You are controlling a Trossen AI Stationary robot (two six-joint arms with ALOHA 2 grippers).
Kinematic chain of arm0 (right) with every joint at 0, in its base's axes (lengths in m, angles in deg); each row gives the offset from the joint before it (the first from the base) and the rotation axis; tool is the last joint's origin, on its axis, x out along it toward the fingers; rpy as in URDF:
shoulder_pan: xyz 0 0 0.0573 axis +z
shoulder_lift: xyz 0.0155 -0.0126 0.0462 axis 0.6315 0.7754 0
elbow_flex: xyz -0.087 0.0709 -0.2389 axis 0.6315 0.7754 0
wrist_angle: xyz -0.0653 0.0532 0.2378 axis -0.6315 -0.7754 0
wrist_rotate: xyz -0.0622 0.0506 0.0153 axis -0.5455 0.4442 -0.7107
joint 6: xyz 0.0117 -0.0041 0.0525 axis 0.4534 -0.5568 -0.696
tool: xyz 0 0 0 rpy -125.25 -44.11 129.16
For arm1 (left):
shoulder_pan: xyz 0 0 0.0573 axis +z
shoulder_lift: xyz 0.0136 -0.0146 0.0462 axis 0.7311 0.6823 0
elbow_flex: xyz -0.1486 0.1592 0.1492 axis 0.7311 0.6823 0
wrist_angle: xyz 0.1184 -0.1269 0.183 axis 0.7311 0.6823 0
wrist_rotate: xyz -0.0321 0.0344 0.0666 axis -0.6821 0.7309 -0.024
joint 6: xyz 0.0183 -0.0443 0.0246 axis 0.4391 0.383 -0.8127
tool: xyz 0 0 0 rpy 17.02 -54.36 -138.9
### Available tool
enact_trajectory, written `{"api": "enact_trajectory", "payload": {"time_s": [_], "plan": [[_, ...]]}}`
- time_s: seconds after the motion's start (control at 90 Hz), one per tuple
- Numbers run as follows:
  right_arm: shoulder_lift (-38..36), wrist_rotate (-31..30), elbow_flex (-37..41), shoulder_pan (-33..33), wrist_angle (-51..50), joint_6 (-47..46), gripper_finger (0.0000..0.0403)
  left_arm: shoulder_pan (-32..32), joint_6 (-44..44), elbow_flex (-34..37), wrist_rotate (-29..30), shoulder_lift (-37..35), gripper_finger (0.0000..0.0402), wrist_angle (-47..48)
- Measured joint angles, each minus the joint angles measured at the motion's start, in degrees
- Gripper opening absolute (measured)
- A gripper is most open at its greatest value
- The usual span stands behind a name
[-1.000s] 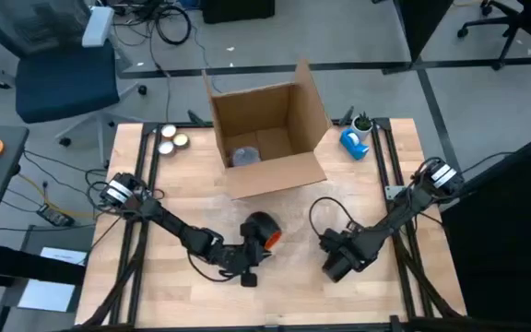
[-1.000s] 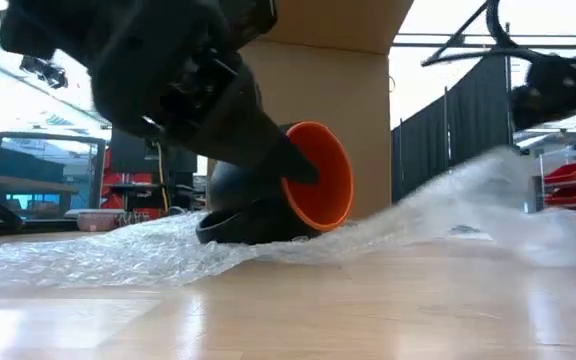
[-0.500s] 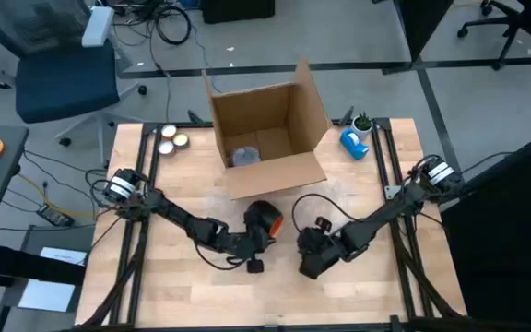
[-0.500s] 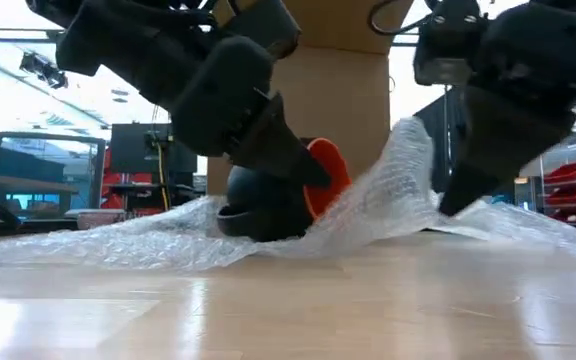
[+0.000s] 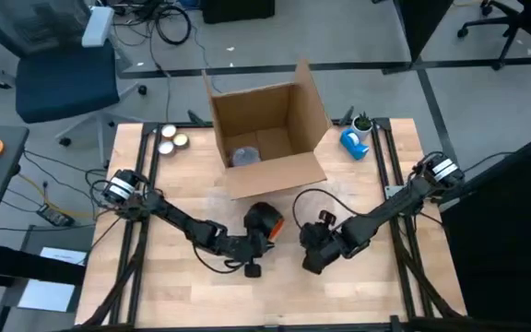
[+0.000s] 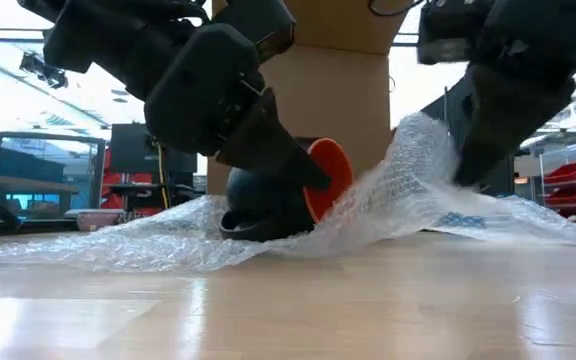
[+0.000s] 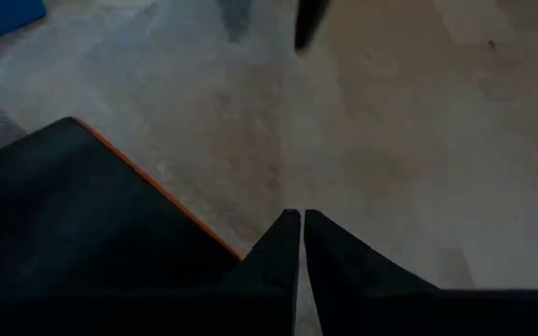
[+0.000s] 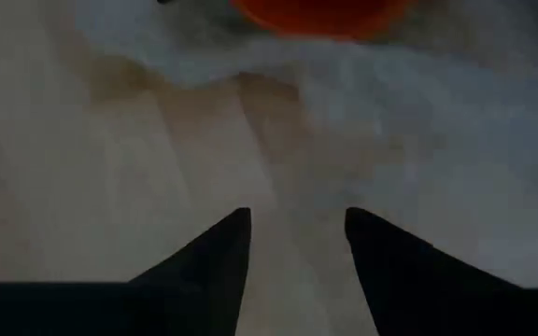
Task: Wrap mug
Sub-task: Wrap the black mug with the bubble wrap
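Mug: the mug [image 5: 264, 224] lies on its side on the bubble wrap [image 6: 118, 245], near the middle of the bench [image 5: 155, 277], just in front of the box [image 5: 270, 138]. Its body is dark and its inside orange; in the low view the orange mouth is tipped up and turned toward the right arm's side.

Left end effector: the left end effector [image 6: 303, 172] is seen closed at the mug's rim. In the left wrist view the two fingers [image 7: 283, 252] are pressed nearly together right beside the rim's orange edge; whether the rim is pinched between them cannot be told, so the mug is judged to be steadied rather than lifted.

Right end effector: the right end effector [image 5: 310, 261] is placed just beside the mug, toward the right edge of the bench. In the right wrist view its fingers [image 8: 218, 257] are spread apart, with wrap and bare bench between them and nothing clearly gripped. In the low view a fold of wrap is raised against it.

Key relation: the mug lies directly ahead of the right end effector, open mouth facing it, its long axis running roughly from one arm toward the other. The raised fold stands between them.

Next step, as judged: the fold is to be carried over the mug's mouth by the right arm while the mug is held in place by the left.
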Motion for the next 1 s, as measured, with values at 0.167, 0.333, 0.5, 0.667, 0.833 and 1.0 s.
{"api": "enact_trajectory", "payload": {"time_s": [0.167, 0.333, 0.5, 0.667, 0.833, 1.0], "plan": [[-1.1, 2.8, 0.4, 3.4, -14.7, -10.1, 0.0158, 0.0, 0.0, 0.0, -0.6, 0.0, 0.0005, 0.5], [-1.1, 7.5, 4.1, 6.0, -17.7, -18.9, 0.0158, -0.3, -0.1, 0.0, -3.3, 0.0, 0.0005, 0.3], [-1.1, 9.0, 8.7, 8.3, -13.6, -24.2, 0.0158, -1.1, -0.5, 0.0, -3.9, 0.0, 0.0005, 1.3], [-1.1, 11.9, 9.4, 9.0, -12.9, -25.8, 0.0158, -2.1, -1.4, -0.3, -4.1, -1.3, 0.0005, 3.4], [-1.6, -4.2, 3.1, 8.8, -7.2, -18.9, 0.0158, -2.6, -2.8, -2.5, -3.1, -5.4, 0.0005, 10.6], [-1.0, -16.8, 3.4, 7.3, 12.8, -6.8, 0.0158, -2.8, -1.3, -2.9, -0.7, -9.8, 0.0005, 18.9]]}}
